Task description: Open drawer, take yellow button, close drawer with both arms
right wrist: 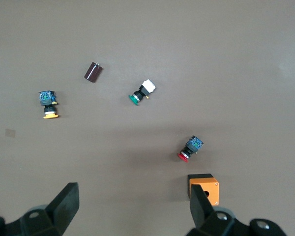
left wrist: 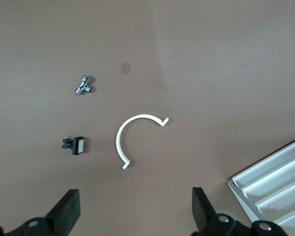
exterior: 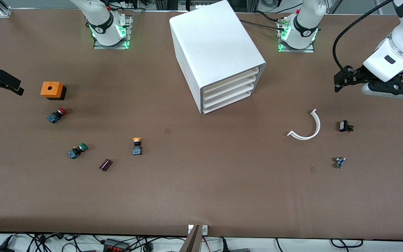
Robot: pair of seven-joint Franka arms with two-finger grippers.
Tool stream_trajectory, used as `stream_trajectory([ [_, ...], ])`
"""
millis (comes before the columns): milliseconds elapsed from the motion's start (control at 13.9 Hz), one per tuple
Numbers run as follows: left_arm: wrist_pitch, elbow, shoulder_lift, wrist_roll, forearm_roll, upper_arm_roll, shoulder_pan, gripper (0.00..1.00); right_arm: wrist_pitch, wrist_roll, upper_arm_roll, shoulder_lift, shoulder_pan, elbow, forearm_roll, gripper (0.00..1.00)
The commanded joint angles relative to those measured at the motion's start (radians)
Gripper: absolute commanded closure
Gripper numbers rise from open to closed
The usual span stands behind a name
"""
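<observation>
White arc (exterior: 306, 127) before shut drawer (exterior: 230, 91)

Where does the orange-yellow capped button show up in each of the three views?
Front view: the button lies on the table, nearer the camera than the cabinet, toward the right arm's end.
Right wrist view: the button lies on its side, near the dark red part.
Left wrist view: not in it.
Shared landmark: the dark red part, close beside the button in the front and right wrist views.
</observation>
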Motion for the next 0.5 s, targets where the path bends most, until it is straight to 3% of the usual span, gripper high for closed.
stream_trajectory([
  [0, -0.026, 0.036, 0.017, 0.010, 0.023, -0.004, -0.003, 0.00, -0.007, -0.019, 0.012, -0.015, -0.009, -0.012, -0.015, 0.00],
  [430, -0.030, 0.038, 0.017, 0.008, 0.023, -0.004, -0.003, 0.00, -0.006, -0.019, 0.012, -0.013, -0.008, -0.014, -0.015, 0.00],
])
